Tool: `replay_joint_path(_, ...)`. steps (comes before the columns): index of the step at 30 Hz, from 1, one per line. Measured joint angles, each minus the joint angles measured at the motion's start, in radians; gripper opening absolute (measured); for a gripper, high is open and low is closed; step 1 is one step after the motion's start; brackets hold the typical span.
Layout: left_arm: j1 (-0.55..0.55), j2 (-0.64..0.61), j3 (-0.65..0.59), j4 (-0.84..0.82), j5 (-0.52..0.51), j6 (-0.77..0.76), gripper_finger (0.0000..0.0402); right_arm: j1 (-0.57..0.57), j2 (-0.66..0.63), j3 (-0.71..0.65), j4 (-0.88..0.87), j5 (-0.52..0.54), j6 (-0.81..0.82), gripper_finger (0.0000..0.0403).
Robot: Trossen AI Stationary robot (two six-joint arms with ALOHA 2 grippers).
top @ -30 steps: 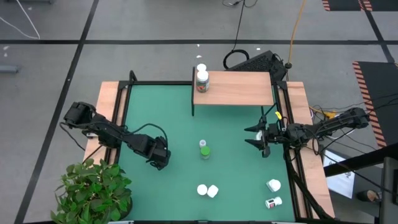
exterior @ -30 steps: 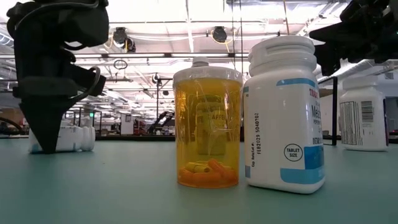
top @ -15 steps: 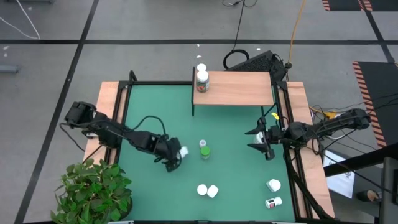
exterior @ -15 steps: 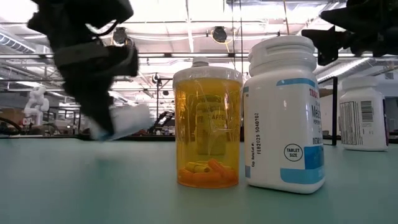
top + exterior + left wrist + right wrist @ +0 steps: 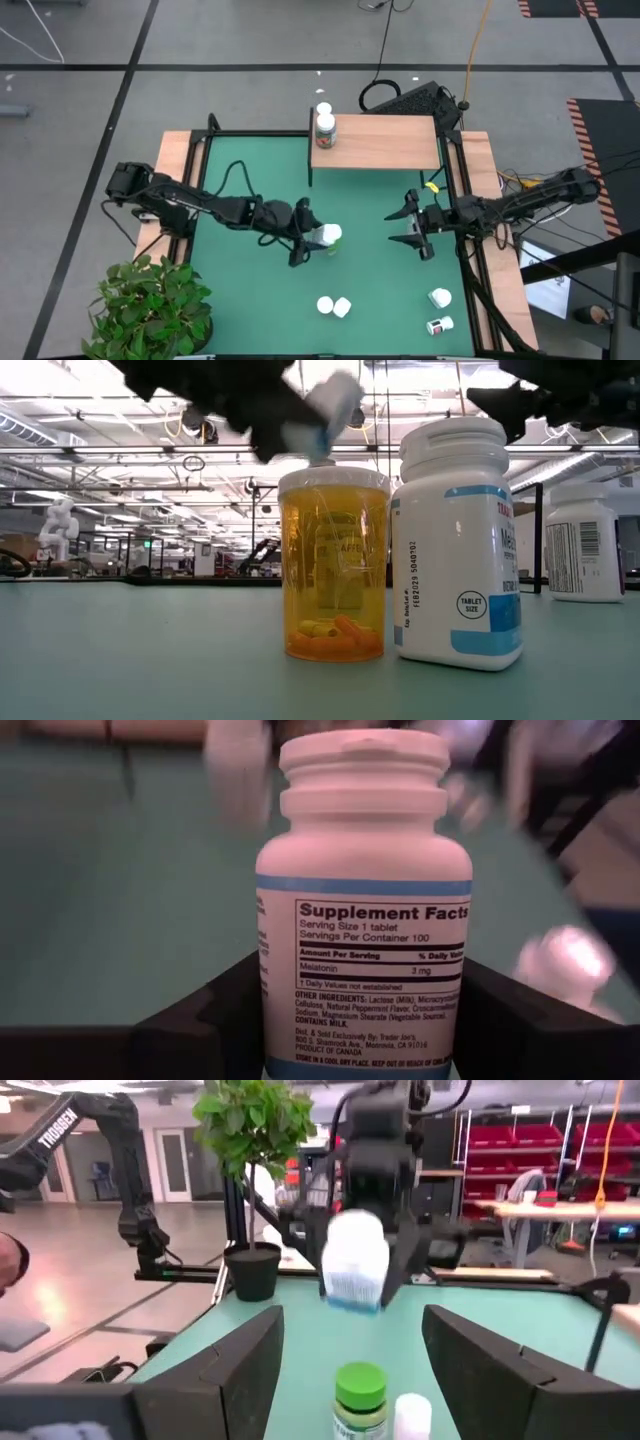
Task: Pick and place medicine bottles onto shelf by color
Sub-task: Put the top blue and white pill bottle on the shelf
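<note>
My left gripper [image 5: 312,236] reaches to the table's middle and is shut on a white, blue-banded medicine bottle [image 5: 329,235], also seen in the left wrist view [image 5: 365,900]. It hovers over the green bottle [image 5: 358,1392], which stands on the mat. My right gripper [image 5: 408,226] is open, to the right of them and holding nothing. The shelf [image 5: 385,142] stands at the far edge with two bottles [image 5: 324,126] at its left end. An orange bottle [image 5: 333,560] and a white blue-labelled one [image 5: 458,540] stand near the low camera. My left gripper pinches the white bottle's lower body [image 5: 280,1020] between its two fingers [image 5: 205,1025], one on each side. It comes from the table's left. The bottle is lifted clear and tilted, its cap end [image 5: 340,388] pointing away from the wrist, toward the right and upward.
An orange bottle and a white one stand near the front centre and two more [image 5: 439,310] white ones are near the front right corner. A small white bottle [image 5: 410,1415] stands beside the green one. Wooden side rails [image 5: 170,190] border the green mat. A potted plant [image 5: 150,305] sits at the front left.
My left gripper has carried the white bottle up off the mat on the table's left part and toward the right, ending above the green bottle at the centre. The bottle is now lifted clear and tilted. My right gripper has shifted slightly toward the centre and stayed open.
</note>
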Motion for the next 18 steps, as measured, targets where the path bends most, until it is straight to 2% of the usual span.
replay_joint_path(4, 0.027, 0.000, 0.000, 0.150, 0.074, 0.086, 0.0238, 0.000, 0.121, 0.000, 0.159, -0.001, 0.022, 0.0236)
replay_joint_path(8, 0.048, 0.000, 0.000, 0.201, 0.135, 0.113, 0.0238, 0.000, 0.223, 0.005, 0.289, -0.001, -0.005, 0.0236)
replay_joint_path(15, 0.061, 0.003, 0.000, 0.247, 0.218, 0.126, 0.0239, 0.000, 0.365, 0.154, 0.211, -0.002, -0.150, 0.0236)
replay_joint_path(18, 0.061, 0.030, 0.000, 0.287, 0.289, 0.121, 0.0239, -0.008, 0.422, 0.233, 0.162, -0.004, -0.224, 0.0236)
